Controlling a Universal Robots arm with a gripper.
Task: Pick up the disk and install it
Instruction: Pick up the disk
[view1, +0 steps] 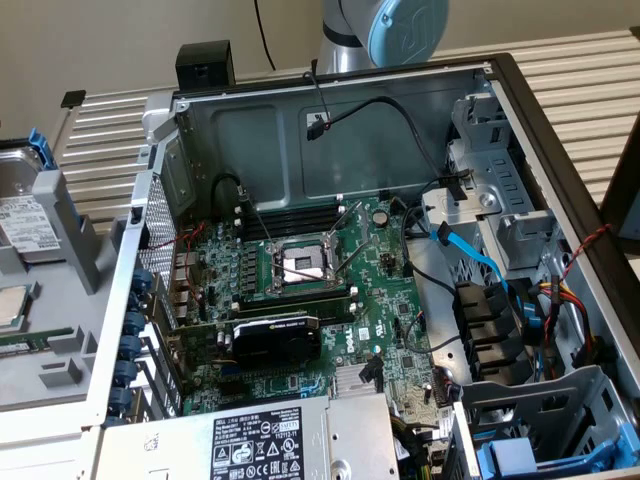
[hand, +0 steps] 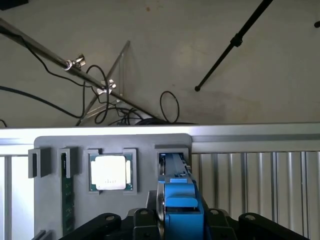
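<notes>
- Open desktop computer case (view1: 260, 130), grey sheet steel with a dark rim, lying on its side; one green motherboard (view1: 395, 345) inside; near edge cut off
- Grey box power supply (view1: 330, 440) with black-and-white label, one, partly out of frame
- Robot arm (view1: 405, 25), smooth blue-and-silver joint behind the case, upper part cut off
- Matte grey plastic tray (view1: 60, 380) (hand: 145, 150) outside the case, on the exterior view's left
- Disk (view1: 25, 225) (hand: 180, 200), one: flat silver metal, white label, blue plastic carrier; stands on edge in the tray's end slot, beside the chip
- Black gripper (hand: 179, 225): its links flank the carrier; cannot tell if it clamps
- Square silver processor chip (hand: 111, 172), one
- Thin green memory stick (hand: 67, 195), one, lower end hidden
</notes>
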